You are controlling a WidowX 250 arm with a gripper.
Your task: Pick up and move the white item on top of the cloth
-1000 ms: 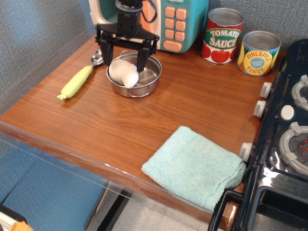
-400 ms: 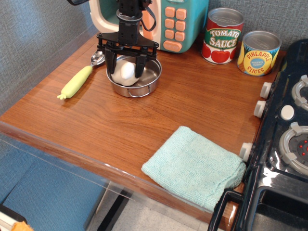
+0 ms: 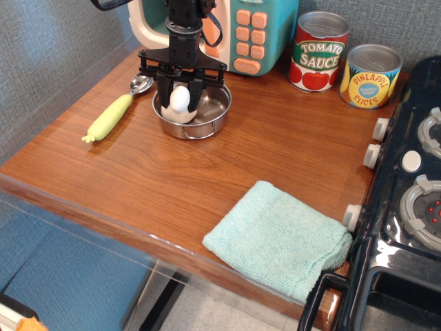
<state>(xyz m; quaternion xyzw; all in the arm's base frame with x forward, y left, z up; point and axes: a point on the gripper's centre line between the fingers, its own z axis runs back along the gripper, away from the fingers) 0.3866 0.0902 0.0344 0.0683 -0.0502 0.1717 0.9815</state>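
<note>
The white toy mushroom (image 3: pixel 179 100) sits in the steel pot (image 3: pixel 210 114) at the back left of the wooden counter, white stem facing the camera. My gripper (image 3: pixel 180 96) reaches down into the pot with its black fingers (image 3: pixel 164 93) closed against both sides of the mushroom. The pale mint-green cloth (image 3: pixel 279 238) lies at the counter's front right edge, far from the gripper, with nothing on it.
A spoon with a yellow-green handle (image 3: pixel 109 115) lies left of the pot. A toy microwave (image 3: pixel 234 27) stands behind it. A tomato sauce can (image 3: pixel 318 52) and a pineapple can (image 3: pixel 372 76) stand at the back right. A black stove (image 3: pixel 406 207) fills the right side.
The gripper's fingers have narrowed from wide open around the mushroom to closed on it. The mushroom now stands more upright between them.
</note>
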